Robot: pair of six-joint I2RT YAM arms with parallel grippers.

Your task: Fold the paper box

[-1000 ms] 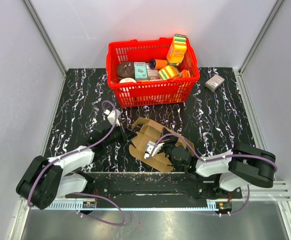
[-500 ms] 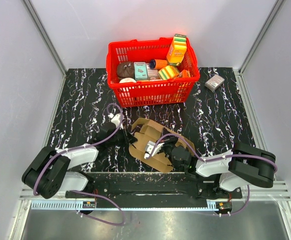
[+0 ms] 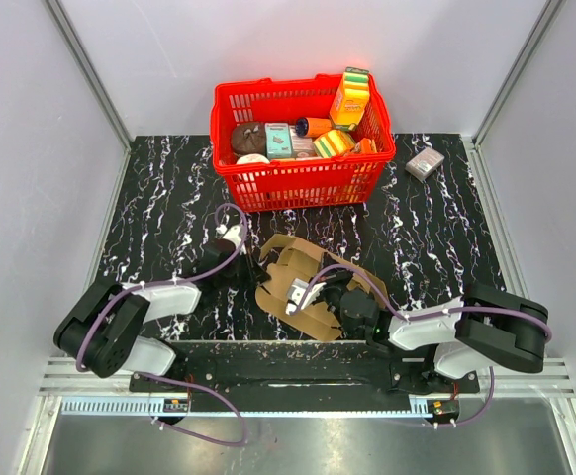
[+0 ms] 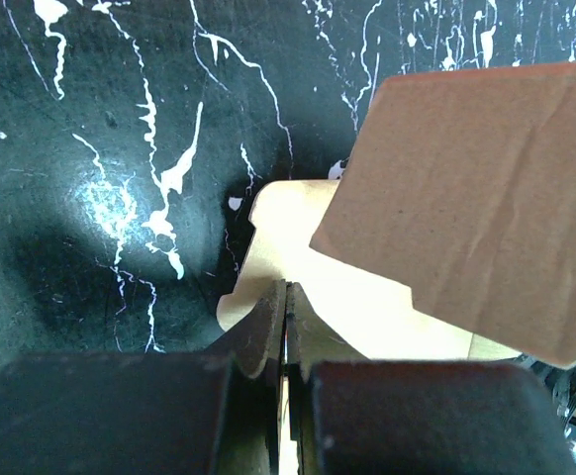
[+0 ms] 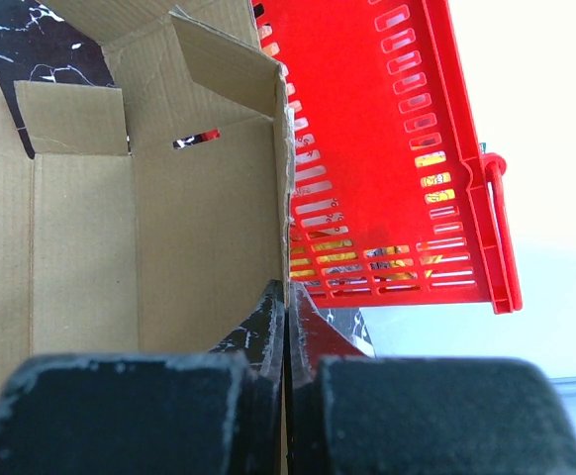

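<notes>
The left gripper [image 4: 284, 309] is pressed together on the thin edge of a pale flap [image 4: 303, 247] at the left side of the paper box [image 3: 290, 259]. The right gripper [image 5: 286, 302] pinches an upright side wall [image 5: 209, 228] from the near-right end. The box therefore lies between both arms on the table [image 3: 169, 198], just short of the red basket [image 3: 298, 186], with its long axis slanting far-left to near-right.

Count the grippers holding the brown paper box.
2. The left gripper pinches a flap at the left edge of the paper box; the right gripper clamps an upright panel on its right.
</notes>
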